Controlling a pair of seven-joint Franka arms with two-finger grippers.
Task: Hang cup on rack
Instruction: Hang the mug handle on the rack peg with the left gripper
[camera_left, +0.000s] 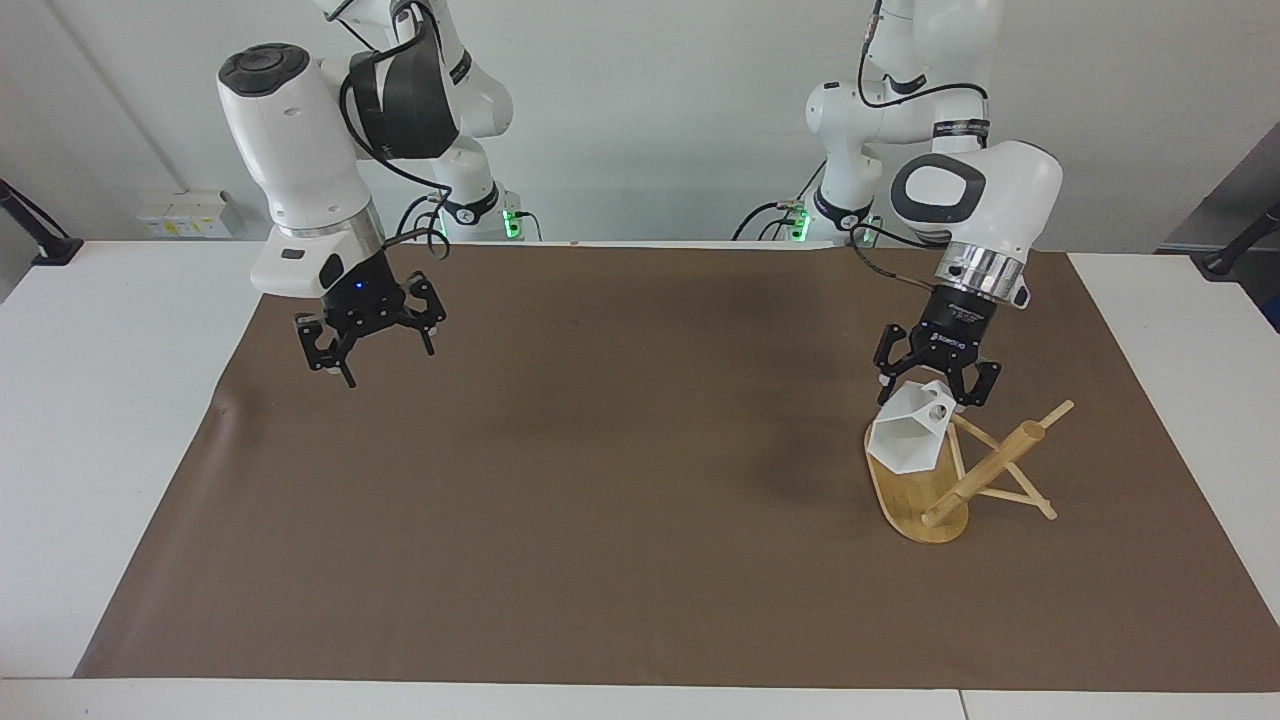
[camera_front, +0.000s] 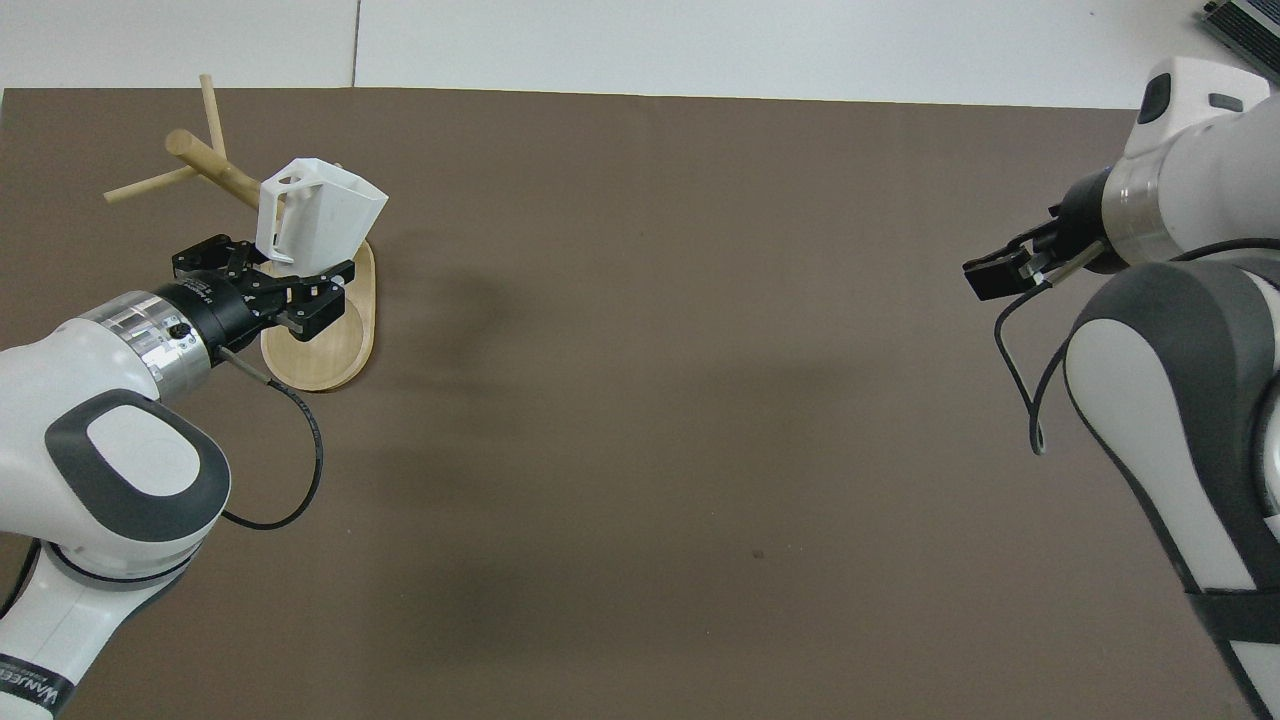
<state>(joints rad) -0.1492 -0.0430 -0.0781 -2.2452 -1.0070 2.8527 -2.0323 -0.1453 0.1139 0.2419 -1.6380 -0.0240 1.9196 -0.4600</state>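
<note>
The small white faceted cup (camera_left: 908, 436) (camera_front: 318, 220) with the hexagonal rim hangs in the air, tipped on its side, its open mouth turned toward the right arm's end of the desk (camera_left: 130, 330) and its blocky handle with the round hole turned toward the post of the rack. It is over the oval base of the light bamboo mug rack (camera_left: 965, 474) (camera_front: 300, 300), which stands toward the left arm's end of the brown mat (camera_left: 600, 500) (camera_front: 680, 420) that covers the middle of the white desk. The rack's thick round post leans at a slant, with thin peg sticks crossing it; one peg end shows just beside the cup's handle in the facing view, though whether it passes into the hole cannot be told.

The left gripper (camera_left: 938, 383) (camera_front: 262, 285) is over the rack's base, just above the cup. Its black fingers stand spread apart on either side of the cup's handle end; whether they press on the cup or only flank it cannot be told.

The right gripper (camera_left: 370, 340) (camera_front: 1003, 275) hangs in the air over the mat's corner at the right arm's end, well apart from the cup and rack. Its fingers are spread wide and hold nothing.
</note>
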